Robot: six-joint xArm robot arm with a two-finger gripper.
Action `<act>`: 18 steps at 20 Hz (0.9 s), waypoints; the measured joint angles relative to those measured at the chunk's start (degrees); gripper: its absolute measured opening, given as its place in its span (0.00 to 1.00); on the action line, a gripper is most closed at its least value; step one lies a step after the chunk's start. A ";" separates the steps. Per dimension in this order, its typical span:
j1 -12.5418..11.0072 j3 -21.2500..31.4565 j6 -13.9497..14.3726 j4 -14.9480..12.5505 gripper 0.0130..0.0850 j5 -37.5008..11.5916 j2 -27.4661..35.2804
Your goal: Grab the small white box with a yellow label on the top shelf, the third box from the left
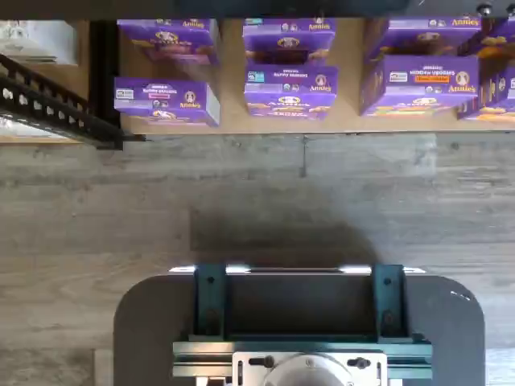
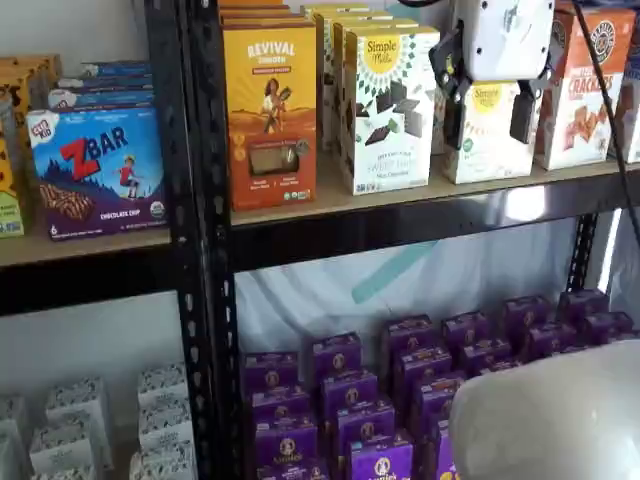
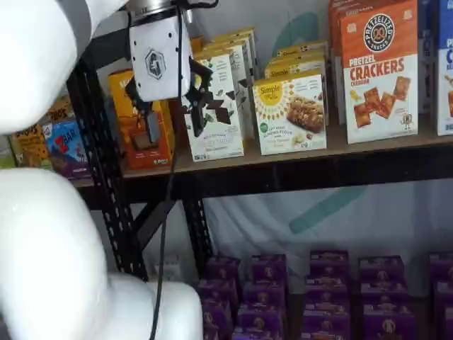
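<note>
Wrist view: we see only purple boxes [image 1: 290,88] on the lower level and the dark mount [image 1: 298,322]; no target here, so we judge the reach hasn't begun.

In a shelf view the gripper [image 2: 490,110] hangs in front of the small white box [image 2: 488,140], which sits untouched on the top shelf [image 2: 400,205] beside the taller white box [image 2: 388,105]. Fingers spread wide, nothing between them.

In a shelf view the gripper [image 3: 170,106] looks well short of the small white box [image 3: 290,113]. Approach, close and pull all remain, we'd say.
</note>
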 joint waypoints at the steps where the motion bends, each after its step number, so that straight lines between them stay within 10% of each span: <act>1: -0.55 0.13 -0.30 0.63 1.00 -0.20 -0.13; 7: -2.94 0.63 -1.68 3.19 1.00 -1.22 -0.60; 18: -5.45 2.77 -6.05 -2.36 1.00 -11.07 0.23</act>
